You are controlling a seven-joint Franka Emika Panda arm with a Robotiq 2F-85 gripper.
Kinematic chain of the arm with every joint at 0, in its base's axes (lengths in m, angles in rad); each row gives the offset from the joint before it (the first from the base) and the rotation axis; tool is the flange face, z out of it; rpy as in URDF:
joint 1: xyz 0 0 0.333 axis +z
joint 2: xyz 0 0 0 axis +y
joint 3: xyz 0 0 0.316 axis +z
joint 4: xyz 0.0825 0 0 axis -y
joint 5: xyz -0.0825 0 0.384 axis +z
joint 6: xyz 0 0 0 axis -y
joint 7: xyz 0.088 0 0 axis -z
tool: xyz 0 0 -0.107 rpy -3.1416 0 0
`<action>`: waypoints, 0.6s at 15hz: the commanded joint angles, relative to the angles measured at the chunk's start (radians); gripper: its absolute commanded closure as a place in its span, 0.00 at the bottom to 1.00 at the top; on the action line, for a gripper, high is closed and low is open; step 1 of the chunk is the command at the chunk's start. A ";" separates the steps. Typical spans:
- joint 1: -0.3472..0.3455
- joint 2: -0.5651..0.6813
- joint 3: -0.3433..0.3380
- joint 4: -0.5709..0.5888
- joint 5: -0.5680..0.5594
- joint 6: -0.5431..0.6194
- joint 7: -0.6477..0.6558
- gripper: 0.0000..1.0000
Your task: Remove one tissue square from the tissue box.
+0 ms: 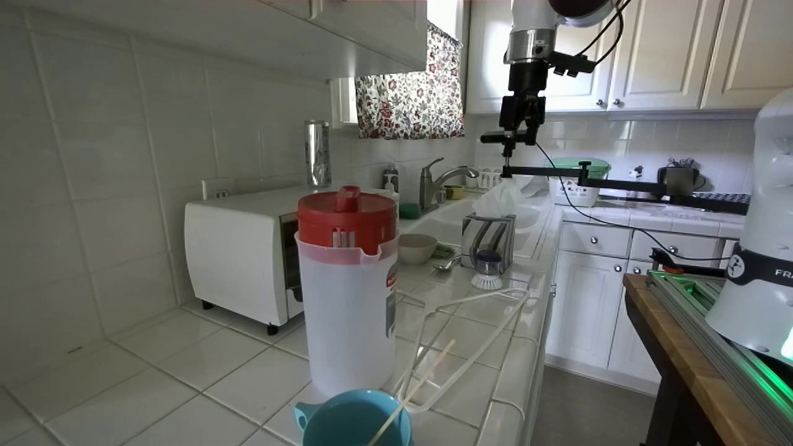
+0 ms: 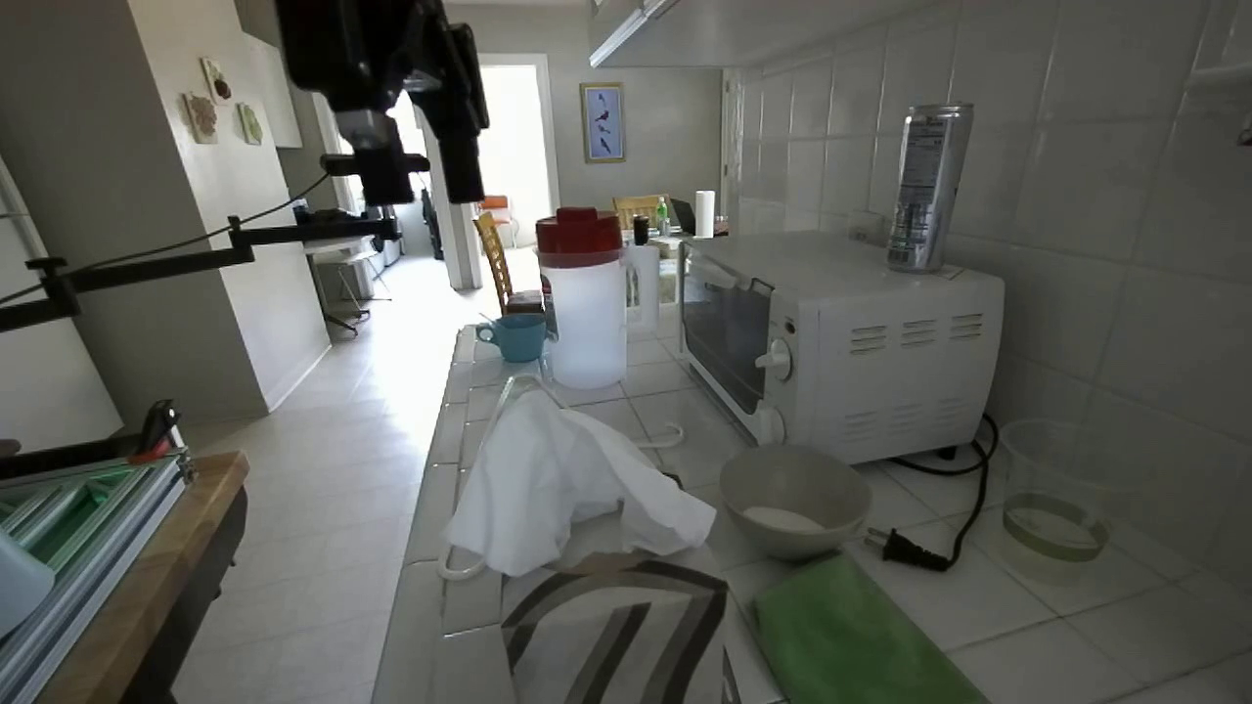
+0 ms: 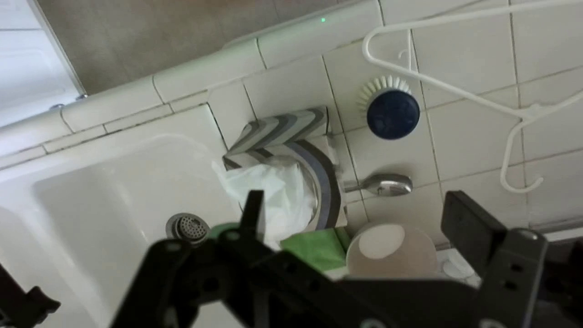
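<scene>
The tissue box with grey, black and white wavy stripes stands on the tiled counter by the sink, in both exterior views [image 1: 477, 238] [image 2: 616, 636] and in the wrist view [image 3: 298, 130]. A white tissue sticks up out of its top [image 1: 497, 199] [image 2: 577, 479] [image 3: 278, 196] and drapes loosely over it. My gripper is open and empty, fingers pointing down above the box in both exterior views [image 1: 520, 144] [image 2: 427, 181]. In the wrist view the gripper [image 3: 360, 216] has its fingers wide apart, the left one overlapping the tissue in the picture. I see no contact with the tissue.
Near the box are a blue-topped brush [image 3: 393, 114], a spoon [image 3: 387, 184], a bowl [image 3: 410, 250], a green cloth [image 3: 314, 248] and a white hanger [image 3: 455, 89]. The sink [image 3: 114, 196] adjoins it. A red-lidded pitcher [image 1: 350, 310] and white toaster oven [image 1: 241, 248] stand farther along.
</scene>
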 commanded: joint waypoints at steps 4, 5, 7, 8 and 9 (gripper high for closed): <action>0.004 0.138 -0.124 -0.004 0.113 0.375 -0.147 0.00; 0.018 0.152 -0.140 -0.002 0.163 0.390 -0.193 0.00; 0.048 0.159 -0.167 0.001 0.282 0.377 -0.298 0.00; 0.057 0.162 -0.175 0.003 0.326 0.364 -0.337 0.00; 0.061 0.165 -0.180 0.006 0.355 0.347 -0.369 0.00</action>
